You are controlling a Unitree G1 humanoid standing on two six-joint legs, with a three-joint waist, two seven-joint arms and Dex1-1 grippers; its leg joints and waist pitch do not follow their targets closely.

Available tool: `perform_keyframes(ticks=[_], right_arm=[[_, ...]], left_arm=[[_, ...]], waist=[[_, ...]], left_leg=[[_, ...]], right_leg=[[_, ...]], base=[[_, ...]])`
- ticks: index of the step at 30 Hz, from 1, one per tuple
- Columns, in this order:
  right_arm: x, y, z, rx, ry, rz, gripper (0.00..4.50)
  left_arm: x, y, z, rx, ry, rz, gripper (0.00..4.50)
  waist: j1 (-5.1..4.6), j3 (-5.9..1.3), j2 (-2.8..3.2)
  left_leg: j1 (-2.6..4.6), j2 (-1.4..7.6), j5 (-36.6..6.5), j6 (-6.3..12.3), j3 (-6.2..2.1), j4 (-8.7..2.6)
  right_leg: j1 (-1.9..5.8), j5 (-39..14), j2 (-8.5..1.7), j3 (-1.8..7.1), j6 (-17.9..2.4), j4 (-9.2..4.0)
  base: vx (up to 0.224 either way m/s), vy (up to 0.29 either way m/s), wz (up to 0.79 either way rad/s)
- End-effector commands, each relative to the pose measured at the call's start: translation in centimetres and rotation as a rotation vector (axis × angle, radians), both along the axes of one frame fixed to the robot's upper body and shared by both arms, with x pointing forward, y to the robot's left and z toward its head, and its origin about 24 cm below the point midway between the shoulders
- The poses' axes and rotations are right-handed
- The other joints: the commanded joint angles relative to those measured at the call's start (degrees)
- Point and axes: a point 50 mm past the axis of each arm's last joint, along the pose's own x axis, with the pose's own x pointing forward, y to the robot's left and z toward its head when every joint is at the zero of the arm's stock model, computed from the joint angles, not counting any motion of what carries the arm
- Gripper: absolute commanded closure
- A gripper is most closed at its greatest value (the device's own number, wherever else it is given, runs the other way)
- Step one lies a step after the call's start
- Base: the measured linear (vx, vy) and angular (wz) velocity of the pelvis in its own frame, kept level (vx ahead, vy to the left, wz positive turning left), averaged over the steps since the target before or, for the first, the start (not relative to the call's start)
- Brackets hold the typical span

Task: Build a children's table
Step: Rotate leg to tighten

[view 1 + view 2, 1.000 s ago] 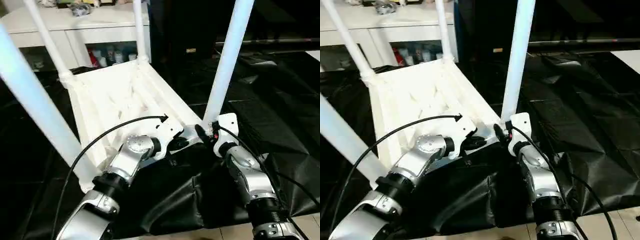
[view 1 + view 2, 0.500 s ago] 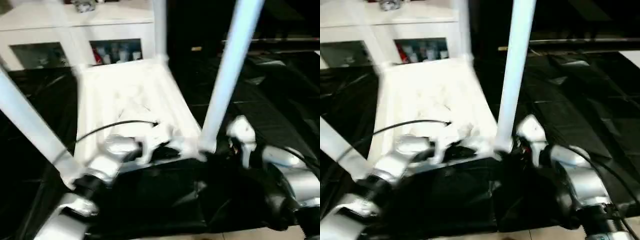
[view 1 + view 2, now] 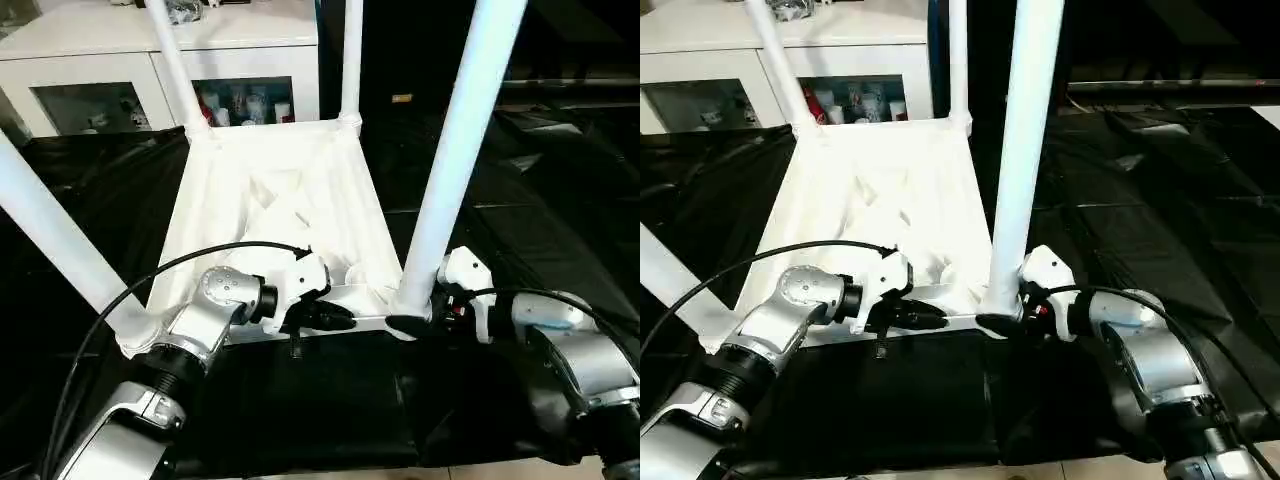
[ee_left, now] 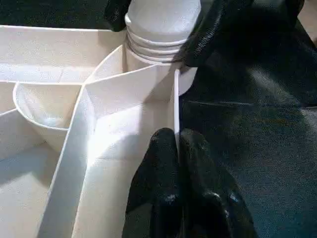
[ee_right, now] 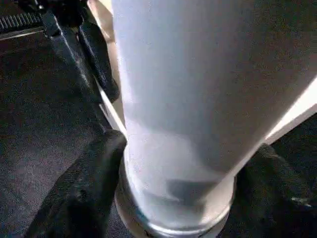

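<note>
The children's table (image 3: 270,210) carries no legible brand, label or writing.

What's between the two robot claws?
In the left eye view, between the left claw, pinching the tabletop rim, and the right claw, around the near leg's base, only a short stretch of white rim lies.

A: Light?
B: Bright overhead, glare on the white tabletop (image 3: 270,200); black cover (image 3: 560,230) stays dim, faint sheen.
A: Blur?
B: Head views crisp. Leg (image 5: 208,99) soft, out of focus close up.
</note>
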Motion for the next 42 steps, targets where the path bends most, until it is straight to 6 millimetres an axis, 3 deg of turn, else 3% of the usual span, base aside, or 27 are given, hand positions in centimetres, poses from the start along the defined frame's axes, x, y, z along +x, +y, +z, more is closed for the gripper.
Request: perform_keyframes(ticks=[1,9,12,17,19,22,25,28,30,35,37,38,39,42], right_arm=[[-0.1,0.6,-0.3,-0.019,0.013,0.033,1.51],[-0.1,0.5,-0.7,-0.001,0.025,0.001,1.78],[0.5,0.7,-1.6,0.048,0.032,-0.139,1.78],[0.9,2.0,-3.2,0.095,0.052,-0.374,1.78],[1.4,2.5,-3.6,0.101,0.037,-0.502,1.78],[2.1,4.5,-4.6,0.088,0.033,-0.699,1.78],[2.5,5.7,-4.5,0.084,0.001,-0.689,1.78],[2.8,6.1,-3.9,0.158,-0.005,-0.681,1.78],[2.8,6.1,-3.6,0.190,-0.008,-0.668,1.23],[3.2,5.7,-2.5,0.228,-0.036,-0.614,0.75],[3.0,4.9,-1.4,0.222,-0.040,-0.471,0.61],[2.6,4.2,-0.8,0.207,-0.037,-0.377,0.61],[2.3,3.9,-0.5,0.196,-0.033,-0.324,0.61],[1.5,3.0,-0.1,0.153,-0.028,-0.200,0.61]], left_arm=[[-0.2,-0.5,0.0,0.004,0.010,-0.041,4.50],[-0.3,-0.5,-0.3,0.007,0.021,-0.038,4.50],[0.0,-0.7,-0.6,0.020,0.012,0.027,4.50],[0.1,-2.5,-0.9,-0.016,0.035,0.125,4.50],[0.2,-3.5,-0.8,-0.022,0.026,0.164,4.50],[0.5,-6.1,-0.9,-0.014,0.027,0.270,4.50],[0.6,-7.2,-0.8,-0.001,0.003,0.302,4.50],[0.8,-7.1,-0.6,0.009,-0.019,0.296,4.50],[0.8,-6.8,-0.6,0.009,-0.024,0.293,4.50],[1.0,-5.3,-0.7,0.022,-0.046,0.281,4.50],[0.9,-4.2,-0.6,0.008,-0.054,0.239,4.50],[0.7,-3.5,-0.5,-0.002,-0.060,0.193,4.50],[0.5,-3.2,-0.4,-0.007,-0.064,0.165,4.50],[0.3,-2.2,-0.3,-0.004,-0.040,0.110,4.50]], waist=[[0.16,-3.39,-1.49],[0.13,-3.44,-1.46],[-0.08,-3.28,-1.45],[-1.05,-2.91,-1.63],[-1.72,-2.87,-1.78],[-2.47,-2.78,-1.82],[-2.89,-2.83,-1.82],[-2.95,-2.79,-1.84],[-2.94,-2.82,-2.05],[-2.74,-2.92,-2.14],[-2.68,-3.05,-2.12],[-2.56,-3.12,-1.78],[-2.46,-3.21,-1.91],[-2.14,-3.38,-1.52]], left_leg=[[0.37,2.88,-10.85,5.16,-1.14,-4.12],[0.34,2.86,-10.51,5.53,-1.15,-4.07],[0.20,2.79,-11.46,5.10,-1.16,-4.20],[0.67,2.68,-16.99,1.07,-1.56,-4.87],[0.43,2.65,-17.93,0.45,-1.73,-5.07],[0.89,2.39,-20.30,-1.09,-1.87,-5.14],[0.89,2.39,-21.72,-1.01,-2.01,-5.30],[0.90,2.26,-23.09,0.12,-1.95,-5.27],[0.73,2.31,-22.88,0.47,-1.99,-5.33],[0.29,2.43,-20.84,1.38,-2.04,-5.36],[0.20,2.45,-19.69,1.79,-1.98,-5.27],[0.12,2.46,-18.81,2.38,-1.98,-5.18],[0.03,2.49,-18.10,2.88,-2.00,-5.13],[0.26,2.69,-14.91,4.92,-1.48,-4.63]], right_leg=[[2.63,-12.61,-1.92,2.29,-13.54,-3.47],[2.65,-11.80,-1.82,2.22,-13.77,-3.35],[2.49,-13.64,-1.88,2.25,-13.36,-3.52],[2.09,-22.18,-1.83,2.20,-10.57,-4.56],[2.05,-22.65,-1.70,2.23,-10.01,-4.56],[1.45,-26.31,-1.58,2.46,-8.59,-5.17],[1.53,-25.45,-1.37,2.38,-8.28,-5.42],[1.41,-25.26,-1.41,2.56,-8.23,-5.64],[1.51,-25.04,-1.43,2.55,-8.14,-5.64],[1.78,-23.40,-1.65,2.69,-8.57,-5.33],[2.04,-21.01,-1.59,2.73,-9.49,-5.06],[2.28,-18.88,-1.52,2.74,-10.13,-4.87],[2.50,-17.43,-1.45,2.73,-10.35,-4.74],[2.14,-11.78,-1.48,2.94,-13.11,-4.12]], base=[[0.000,0.000,0.00],[0.000,0.000,0.00],[0.000,0.000,0.00],[0.000,0.000,0.00],[0.000,0.000,0.00],[0.000,0.000,0.00],[0.000,0.000,0.00],[0.000,0.000,0.00],[0.000,0.000,0.00],[0.000,0.000,0.00],[0.000,0.000,0.00],[0.000,0.000,0.00],[0.000,0.000,0.00],[0.000,0.000,0.00]])
